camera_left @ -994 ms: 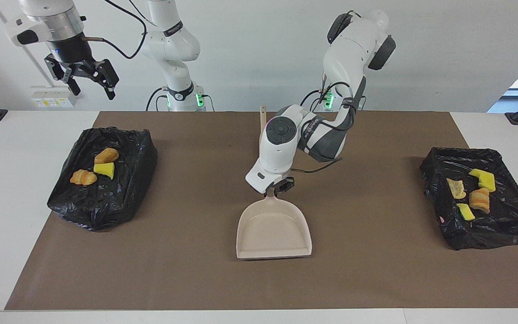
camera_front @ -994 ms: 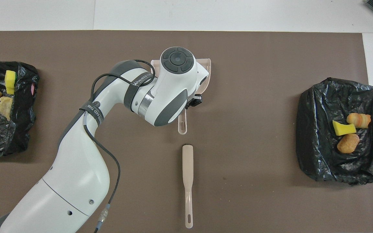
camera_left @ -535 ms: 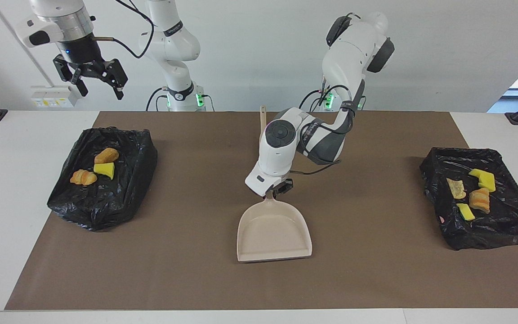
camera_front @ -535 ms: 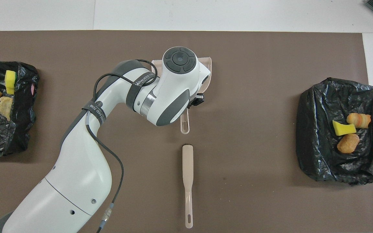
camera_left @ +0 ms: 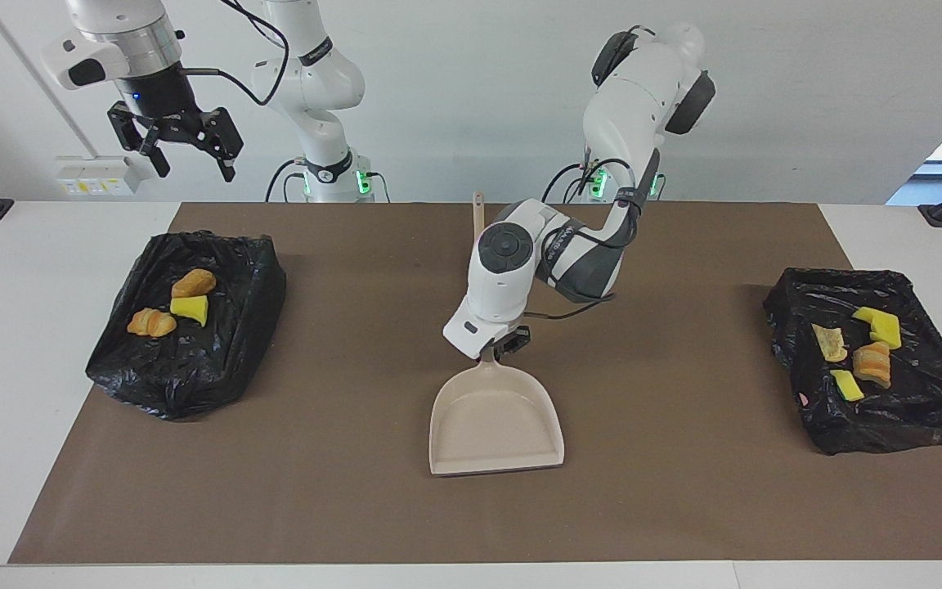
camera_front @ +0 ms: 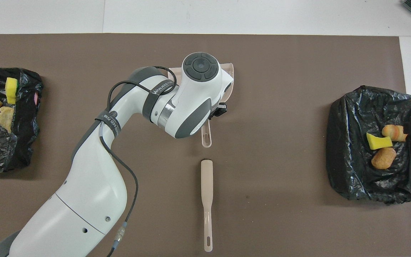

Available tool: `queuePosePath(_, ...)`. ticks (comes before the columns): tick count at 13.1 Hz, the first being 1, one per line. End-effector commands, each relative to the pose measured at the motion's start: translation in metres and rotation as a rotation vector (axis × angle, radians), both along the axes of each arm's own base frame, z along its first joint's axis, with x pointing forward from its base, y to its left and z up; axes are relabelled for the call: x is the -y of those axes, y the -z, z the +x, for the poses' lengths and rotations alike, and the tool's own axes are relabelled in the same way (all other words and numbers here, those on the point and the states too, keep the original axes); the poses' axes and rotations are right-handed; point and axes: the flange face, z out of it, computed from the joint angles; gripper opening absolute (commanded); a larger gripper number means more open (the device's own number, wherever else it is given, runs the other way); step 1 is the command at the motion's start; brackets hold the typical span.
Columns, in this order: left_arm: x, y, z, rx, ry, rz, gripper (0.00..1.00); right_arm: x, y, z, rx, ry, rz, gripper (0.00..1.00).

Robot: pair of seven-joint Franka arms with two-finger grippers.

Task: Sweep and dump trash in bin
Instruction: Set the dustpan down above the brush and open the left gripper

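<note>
The trash lies in two black bag-lined bins. The bin point(camera_left: 185, 360) at the right arm's end holds a brown lump point(camera_left: 193, 283), a yellow chunk point(camera_left: 190, 307) and a croissant piece point(camera_left: 152, 322). The bin point(camera_left: 888, 409) at the left arm's end holds several yellow and brown pieces point(camera_left: 872, 364). My left gripper point(camera_left: 497, 350) is shut on the handle of the beige dustpan point(camera_left: 495, 421), which sits low at the middle of the mat with nothing in it. In the overhead view the left wrist hides most of the dustpan point(camera_front: 229, 73). My right gripper point(camera_left: 181, 151) hangs open, high over its own end of the table.
A beige hand brush point(camera_front: 207, 192) lies on the brown mat point(camera_left: 667, 491) nearer to the robots than the dustpan, in line with its handle. In the facing view only the brush's handle tip point(camera_left: 477, 211) shows past the left arm.
The left arm has held the dustpan nearly still by its handle. The right gripper has drifted sideways, still high, toward the bin at its end. The trash has not moved.
</note>
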Motion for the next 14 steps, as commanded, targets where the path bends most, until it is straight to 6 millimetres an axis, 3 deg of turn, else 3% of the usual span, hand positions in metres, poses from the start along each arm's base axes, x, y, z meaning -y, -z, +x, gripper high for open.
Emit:
queuePosePath(1, 0.002, -0.004, 0.005, 0.023, -0.014, 0.01, 0.94, 0.014, -0.002, -0.007, 0.0, -0.001, 0.005, 1.0)
queuePosePath(2, 0.001, -0.005, 0.005, 0.026, -0.012, 0.013, 1.0, 0.013, -0.003, -0.007, 0.002, -0.004, 0.006, 1.0)
queuePosePath(4, -0.003, -0.013, 0.007, 0.026, -0.014, 0.017, 1.0, 0.005, -0.004, -0.007, 0.004, -0.018, 0.02, 1.0)
queuePosePath(7, -0.023, -0.044, 0.005, 0.055, -0.024, 0.021, 1.0, 0.002, -0.005, -0.007, 0.006, -0.023, 0.02, 1.0)
queuePosePath(10, -0.069, -0.075, -0.009, 0.074, 0.006, 0.056, 1.0, 0.003, -0.005, -0.007, 0.006, -0.021, 0.021, 1.0)
queuePosePath(11, -0.094, -0.08, -0.011, 0.072, 0.033, 0.083, 1.0, 0.002, -0.005, -0.007, 0.006, -0.023, 0.02, 1.0)
queuePosePath(14, -0.14, -0.081, -0.02, 0.059, 0.045, 0.141, 1.0, 0.006, -0.005, -0.005, 0.018, -0.012, 0.021, 1.0)
